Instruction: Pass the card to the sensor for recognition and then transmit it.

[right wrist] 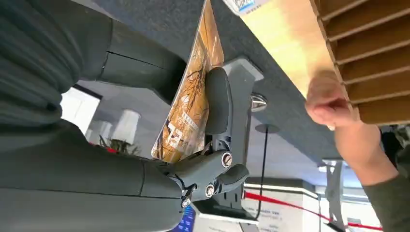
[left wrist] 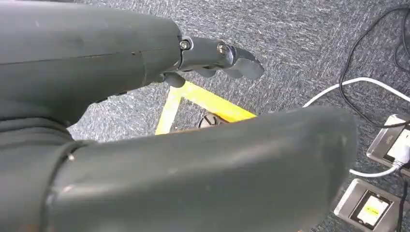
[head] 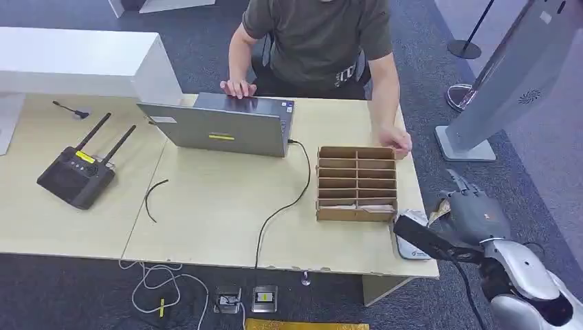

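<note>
My right hand [head: 474, 214] hovers just off the table's right front corner. It pinches an orange picture card [right wrist: 189, 99] between thumb and fingers; the card's edge [head: 436, 210] peeks out beside the hand. A flat white sensor [head: 411, 242] lies at the table [head: 206, 206] edge right below that hand, partly hidden by my wrist. A cardboard slotted card holder [head: 356, 183] stands just left of it. My left hand [left wrist: 121, 63] hangs over the carpet with fingers [left wrist: 217, 53] together, holding nothing.
A person sits behind the table, one hand [head: 397, 141] at the holder's far right corner, the other on a grey laptop [head: 223, 127]. A black remote controller lies at the left. A laptop cable [head: 289, 203] crosses the table. A white kiosk [head: 495, 89] stands to the right.
</note>
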Motion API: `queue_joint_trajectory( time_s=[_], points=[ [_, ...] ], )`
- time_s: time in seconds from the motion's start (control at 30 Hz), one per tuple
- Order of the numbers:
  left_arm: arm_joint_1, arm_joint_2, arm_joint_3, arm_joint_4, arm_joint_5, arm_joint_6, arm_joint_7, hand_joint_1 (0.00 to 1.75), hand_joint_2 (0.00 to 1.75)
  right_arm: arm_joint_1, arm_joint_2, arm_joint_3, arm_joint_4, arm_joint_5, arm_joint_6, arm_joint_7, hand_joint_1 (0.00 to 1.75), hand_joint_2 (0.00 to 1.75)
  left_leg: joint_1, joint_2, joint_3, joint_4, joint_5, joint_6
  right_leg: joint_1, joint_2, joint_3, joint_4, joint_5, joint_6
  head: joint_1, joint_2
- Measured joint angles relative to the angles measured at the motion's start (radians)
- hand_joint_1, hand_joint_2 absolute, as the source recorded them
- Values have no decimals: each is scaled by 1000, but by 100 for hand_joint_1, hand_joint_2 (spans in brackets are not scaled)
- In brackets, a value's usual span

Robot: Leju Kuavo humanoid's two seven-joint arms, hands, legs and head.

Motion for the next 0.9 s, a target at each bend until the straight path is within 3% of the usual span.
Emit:
queue_joint_trajectory(
  time_s=[0.4, 0.9],
  points=[
    [0, 5, -16, 0, -24, -15, 11, 0, 0, 72, 29, 1, 103, -25, -65, -26, 175, 175, 0, 0, 0, 0, 0, 0, 0, 0, 0, 0, 0, 0, 0, 0],
    [0, 7, -28, 0, -43, -16, 21, 0, 0, 99, 78, 0, 190, -36, -58, -58, 175, 175, 0, 0, 0, 0, 0, 0, 0, 1, 0, 0, 0, 0, 0, 0]
  ],
)
